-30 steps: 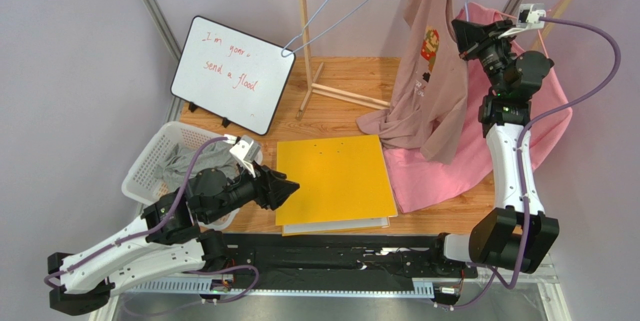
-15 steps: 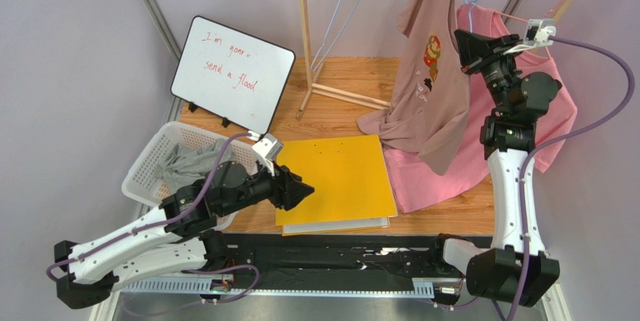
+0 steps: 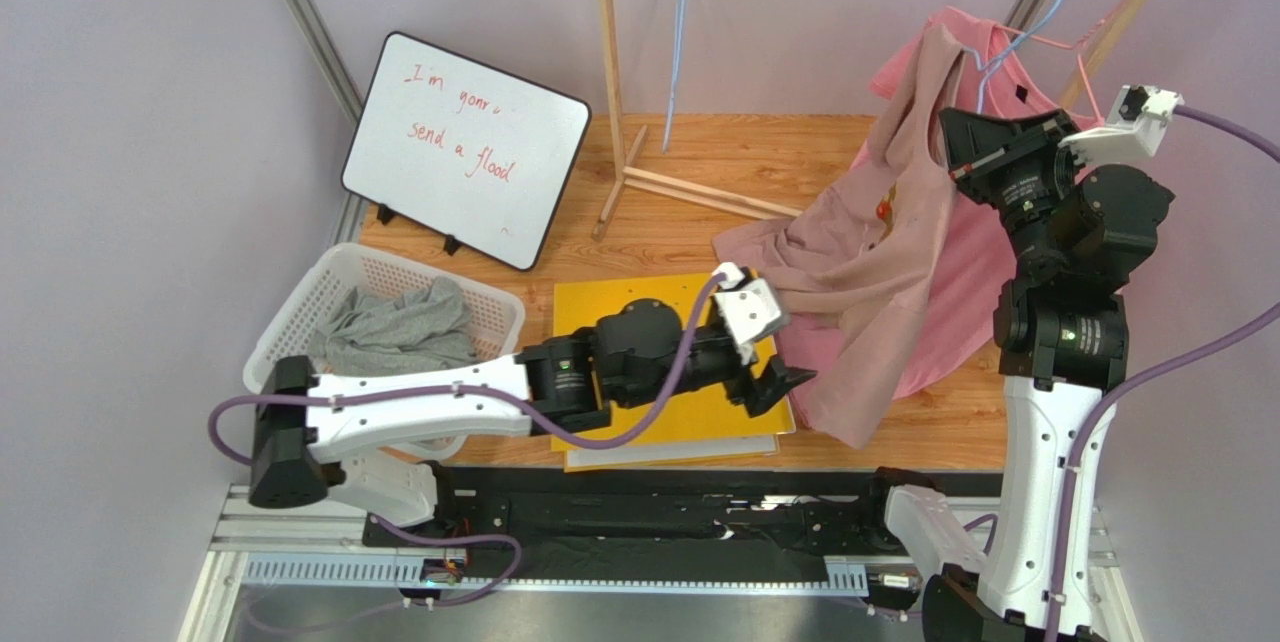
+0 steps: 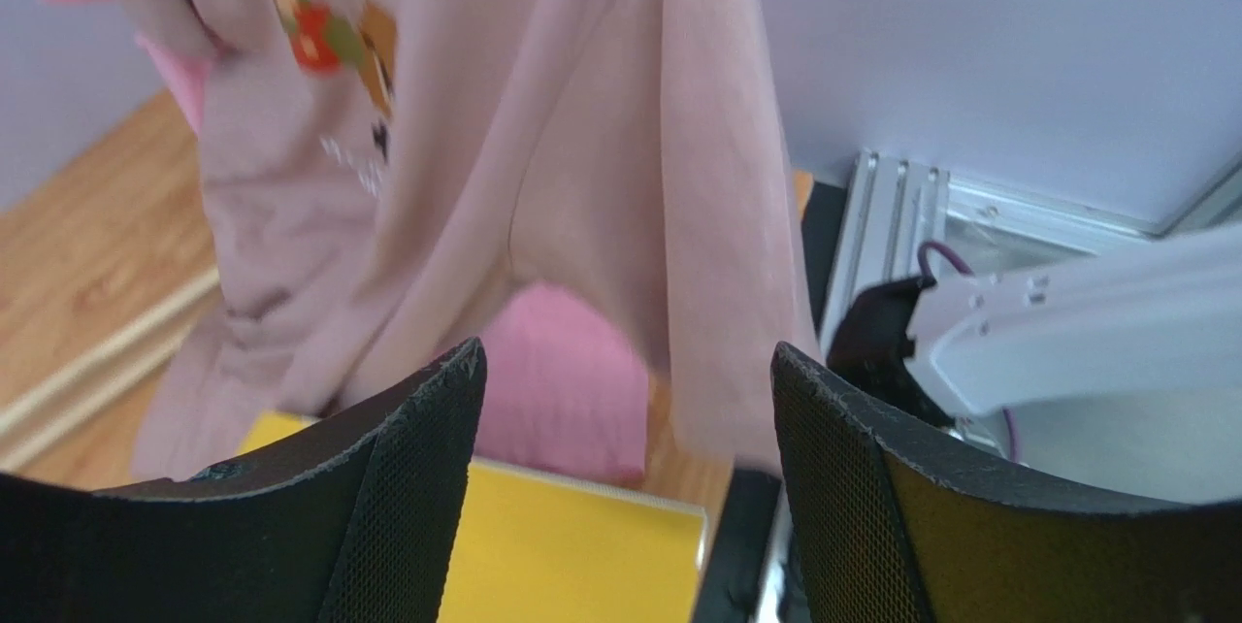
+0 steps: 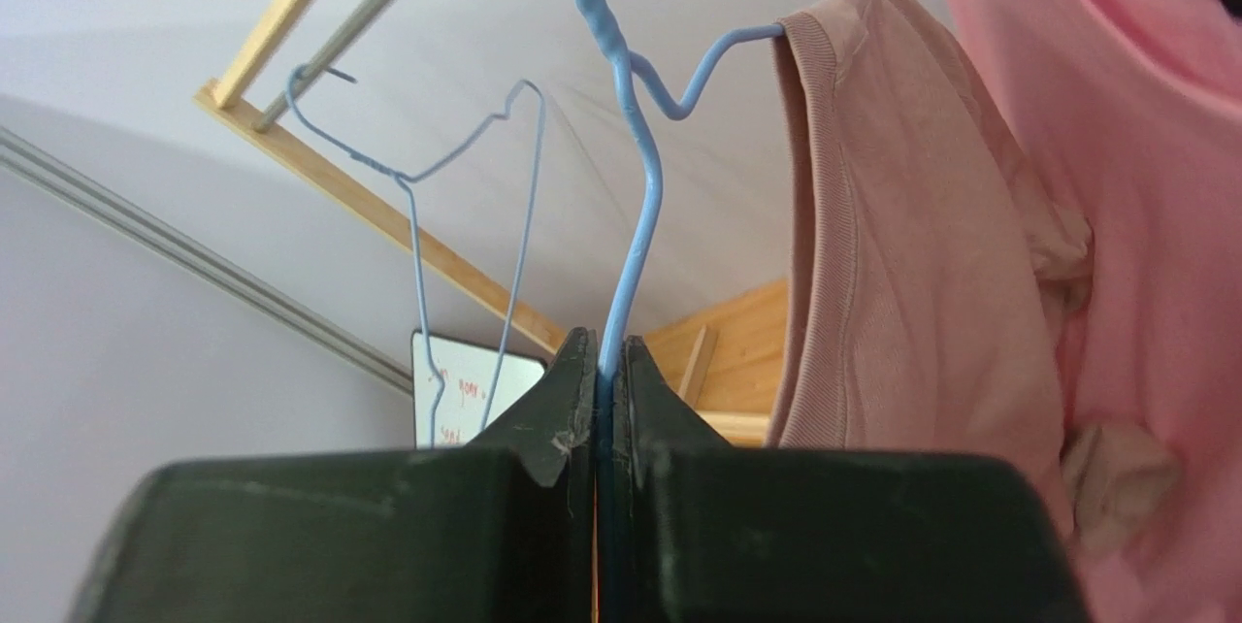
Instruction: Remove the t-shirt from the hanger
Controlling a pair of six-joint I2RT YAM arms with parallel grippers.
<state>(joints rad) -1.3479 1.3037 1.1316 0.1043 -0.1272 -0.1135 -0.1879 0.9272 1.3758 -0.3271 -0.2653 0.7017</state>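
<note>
Your left gripper [image 3: 781, 380] has swung across, jaws spread, up to the t-shirt [image 3: 879, 275] now sagging off one shoulder of the hanger [image 5: 650, 208] your right gripper [image 5: 598, 350] pinches, so a hem pull looks next.

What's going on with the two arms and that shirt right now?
The right gripper is clamped shut on the wire of the blue hanger, holding it up. The tan t-shirt hangs from one end of that hanger, so it is not yet off. The left gripper is open, reaching over the yellow folder toward the shirt's lower edge, with no cloth between its fingers.
</note>
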